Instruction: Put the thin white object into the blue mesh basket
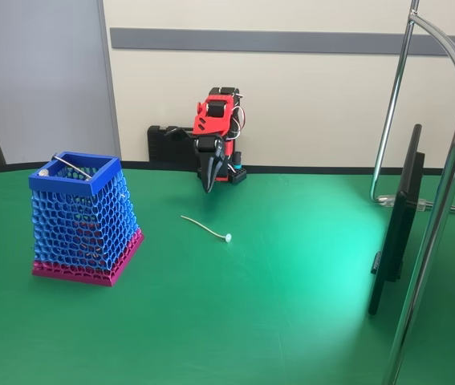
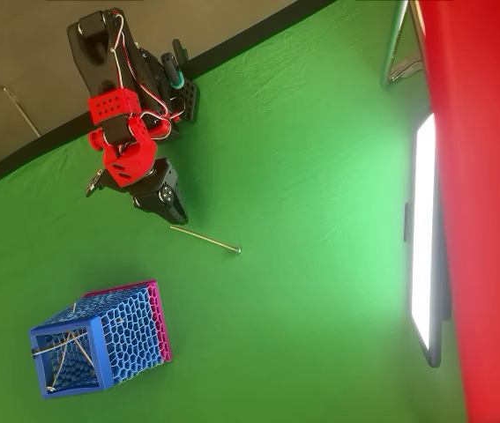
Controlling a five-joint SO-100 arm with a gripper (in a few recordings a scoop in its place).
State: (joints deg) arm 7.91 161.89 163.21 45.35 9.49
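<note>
Fingers [image 1: 208,186]: pointed down near the worktop's [image 1: 291,321] far edge, brought together, holding nothing.
Thin white object [image 1: 205,228]: flat on the worktop, just in front of the fingers, apart from them, knob end nearer the camera in the fixed view.
Blue mesh basket [image 1: 85,218]: upright toward the left edge in the fixed view; another stick [image 1: 73,166] leans on its rim.
Risk: stick is slender and lies flat; a closing pinch may skid over it or flick it away.
Unclear: basket contents behind the mesh.

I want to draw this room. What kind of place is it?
Probably an office or lab set up for robot practice: a green-covered table, a small red robot arm with its hand hanging, and plain walls with a screen beside.
</note>
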